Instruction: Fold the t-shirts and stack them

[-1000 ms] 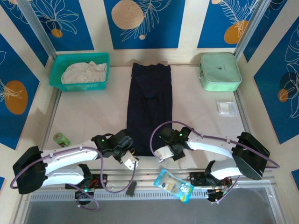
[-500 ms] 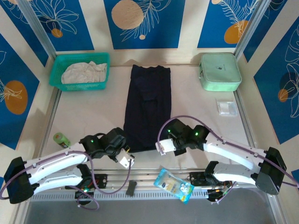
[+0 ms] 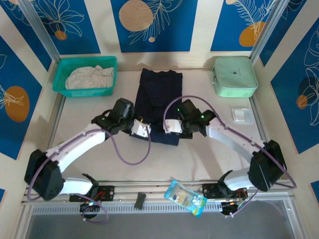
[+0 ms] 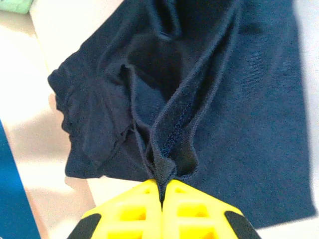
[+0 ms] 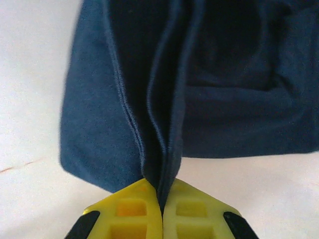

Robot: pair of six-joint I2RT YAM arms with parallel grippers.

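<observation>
- The navy t-shirt (image 3: 160,92) lies on the counter (image 3: 84,109) as a long, narrow strip. It runs from the far edge toward the arms, between the teal basket (image 3: 59,82) and the mint-green case (image 3: 234,75).
- The left fingers (image 3: 141,130) are pressed together on the near-left edge of the strip. In the left wrist view the left fingers (image 4: 158,191) pinch a stitched hem, and a raised ridge of cloth fans away from the pinch.
- The right fingers (image 3: 172,127) are likewise clamped on the near-right edge. In the right wrist view the right fingers (image 5: 158,194) bite several stacked layers, which rise as parallel folds straight ahead of the tips.
- The two pinches sit level with each other, one at each side of the strip, with the near end of the shirt gathered between them.
- Handling, as a judgement: the cloth is light, limp and not fragile. It has no stiffness of its own and will sag between the holds.
- The seamed hem and corners give the surest hold. Keeping the pinches apart should hold the carried edge taut and the fold square.
- The off-white t-shirt (image 3: 89,77) lies crumpled in the teal basket, well apart from both pairs of fingers.
</observation>
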